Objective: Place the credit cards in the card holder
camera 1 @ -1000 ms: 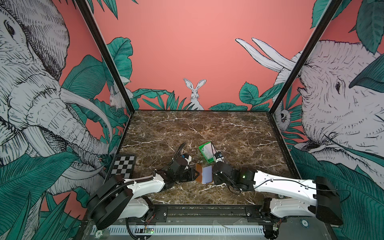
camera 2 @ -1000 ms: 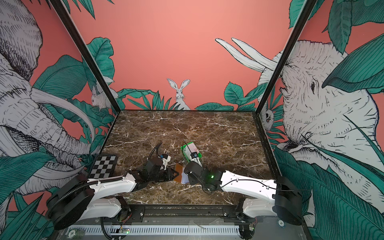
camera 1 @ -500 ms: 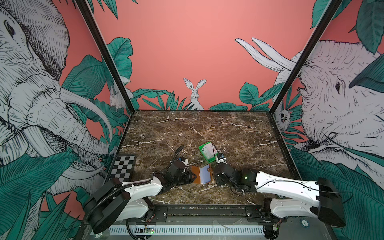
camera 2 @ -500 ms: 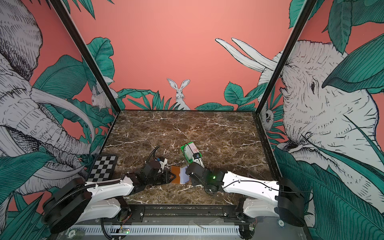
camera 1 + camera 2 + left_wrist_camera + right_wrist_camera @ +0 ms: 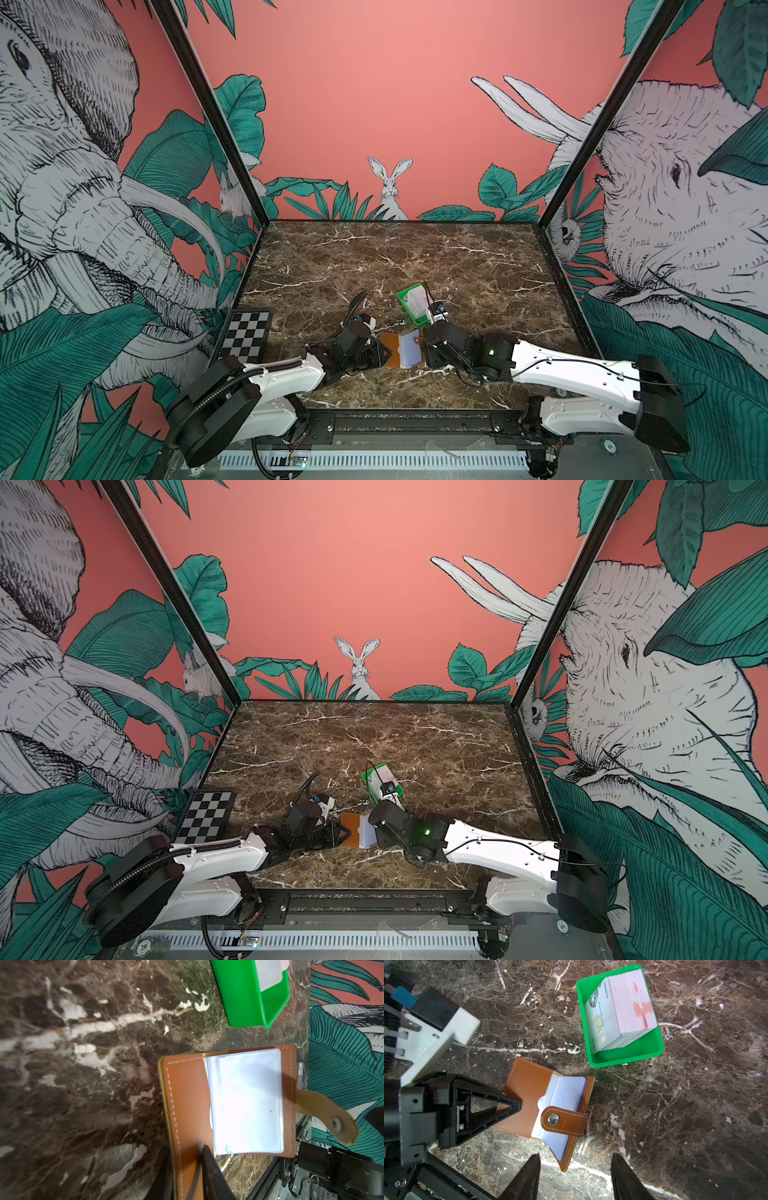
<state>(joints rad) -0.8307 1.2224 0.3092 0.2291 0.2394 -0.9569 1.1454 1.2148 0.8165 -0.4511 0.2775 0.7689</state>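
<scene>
The tan card holder (image 5: pixel 392 353) (image 5: pixel 350 833) lies open on the marble, its pale clear sleeves (image 5: pixel 249 1101) facing up. Its snap tab (image 5: pixel 556 1120) stands up clear of the sleeves. My left gripper (image 5: pixel 187 1159) (image 5: pixel 512 1105) is shut on the holder's bare leather flap (image 5: pixel 187 1095), one finger above it and one below. Just off the holder's near corner hangs my right gripper (image 5: pixel 575 1156), its jaws open and empty. The credit cards (image 5: pixel 623 1014) (image 5: pixel 415 305) stand as a stack in the green tray (image 5: pixel 625 1059), a VIP card in front.
The green tray (image 5: pixel 405 297) (image 5: pixel 365 777) sits just behind the holder, close to the right wrist. A checkerboard plate (image 5: pixel 245 336) lies at the table's left edge. Side walls close in the table, and a black rail runs along the front edge.
My right gripper's jaws have opened. The left gripper keeps its hold on the flap, and the holder has barely shifted.
</scene>
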